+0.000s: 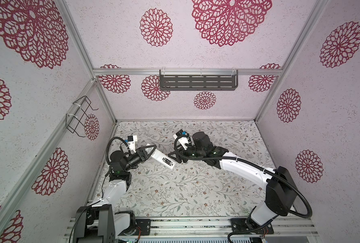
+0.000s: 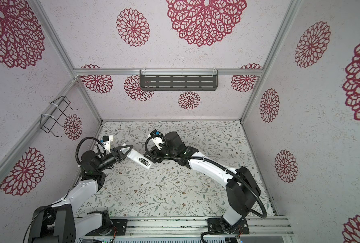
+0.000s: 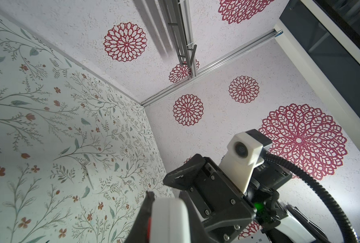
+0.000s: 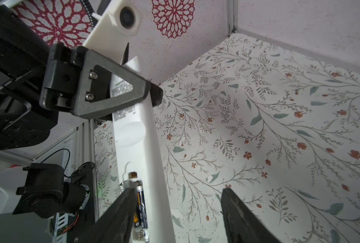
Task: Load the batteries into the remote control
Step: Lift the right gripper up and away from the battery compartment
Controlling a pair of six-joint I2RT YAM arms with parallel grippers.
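Left gripper [image 1: 152, 148] clamped tight, arm reaching inward — right gripper [image 4: 178, 190] jaws apart, arm stretched forward.

The near half of the surface [image 1: 174, 189] and its far right corner lie open. Left of the middle, the remote control [image 1: 161, 158] in the left pincer [image 1: 150, 150] reaches across to the right pincer [image 1: 177, 158], barring the way between. A shelf [image 1: 198, 83] juts from the far wall, a wire rack [image 1: 78, 117] from the left.
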